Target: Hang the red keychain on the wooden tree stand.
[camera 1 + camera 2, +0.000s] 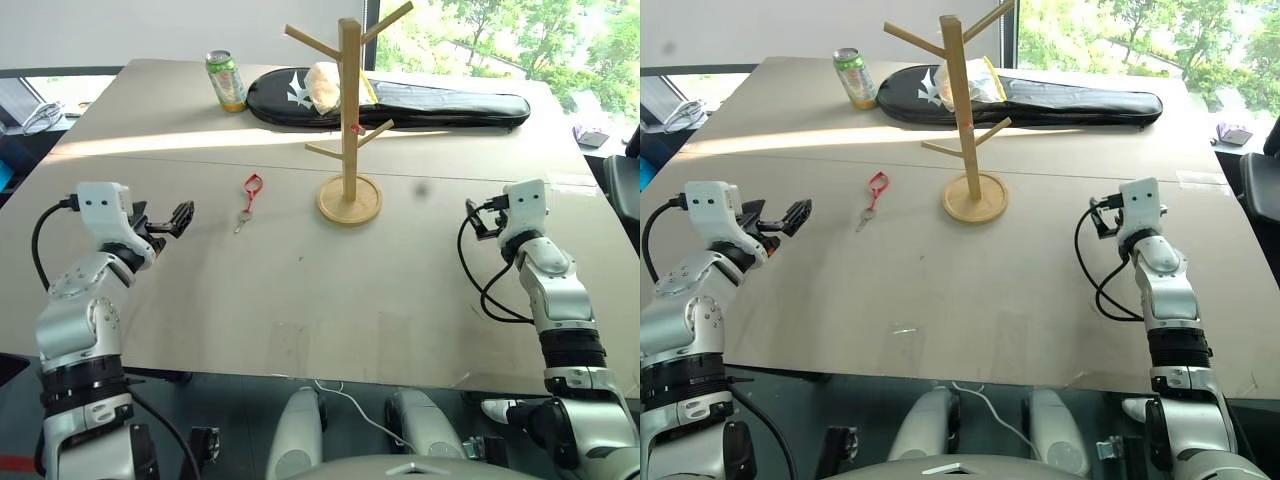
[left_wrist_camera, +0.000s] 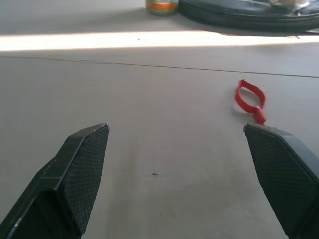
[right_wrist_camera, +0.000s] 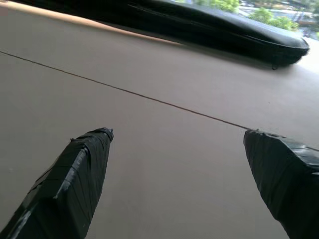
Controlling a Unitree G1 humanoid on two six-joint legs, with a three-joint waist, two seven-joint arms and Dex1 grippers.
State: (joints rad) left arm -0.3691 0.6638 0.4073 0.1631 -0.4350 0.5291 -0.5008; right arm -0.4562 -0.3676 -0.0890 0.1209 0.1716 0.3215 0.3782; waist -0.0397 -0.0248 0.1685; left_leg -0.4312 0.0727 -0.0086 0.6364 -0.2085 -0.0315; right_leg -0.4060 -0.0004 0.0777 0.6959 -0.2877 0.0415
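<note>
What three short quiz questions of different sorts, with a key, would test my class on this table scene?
1. True or false: the red keychain already hangs on the wooden tree stand.
2. Which gripper is nearer the keychain? A) left gripper B) right gripper
3. Fill in: the green can stands beside a long ____ zipped bag.

Key: 1. False, it lies flat on the table, apart from the stand's base. 2. A; both grippers are open and hold nothing. 3. black.
</note>
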